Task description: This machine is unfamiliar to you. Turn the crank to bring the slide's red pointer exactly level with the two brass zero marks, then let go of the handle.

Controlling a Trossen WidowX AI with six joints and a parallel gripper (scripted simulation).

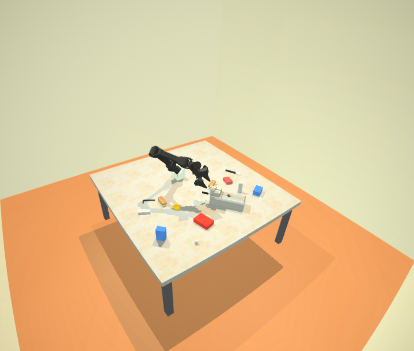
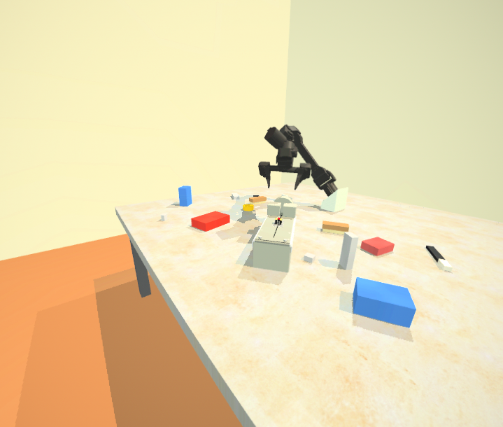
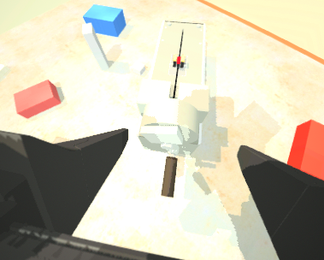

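The grey machine (image 1: 227, 204) (image 2: 271, 255) (image 3: 195, 38) stands on the table with a slot along its top. Its dark crank handle (image 1: 205, 193) (image 3: 169, 177) sticks out at the end nearer the arm's base; the exterior view does not show it. The red pointer (image 1: 228, 194) (image 2: 278, 219) (image 3: 179, 60) sits at the slot between small brass marks (image 3: 183, 59); it looks near level with them, but exact alignment cannot be told. My gripper (image 1: 208, 184) (image 2: 282, 188) (image 3: 181, 141) is open and empty, above the handle end, its fingers on either side of the handle in the wrist view, not touching it.
A big red block (image 1: 203, 221) (image 2: 210, 220) (image 3: 311, 147) lies beside the machine. On the other side are a grey upright block (image 1: 240, 187) (image 2: 348, 250) (image 3: 96, 47), a smaller red block (image 1: 227, 180) (image 2: 377, 246) (image 3: 37, 99), an orange block (image 1: 212, 183) (image 2: 335, 226) and a blue block (image 1: 257, 190) (image 2: 383, 301) (image 3: 104, 20).
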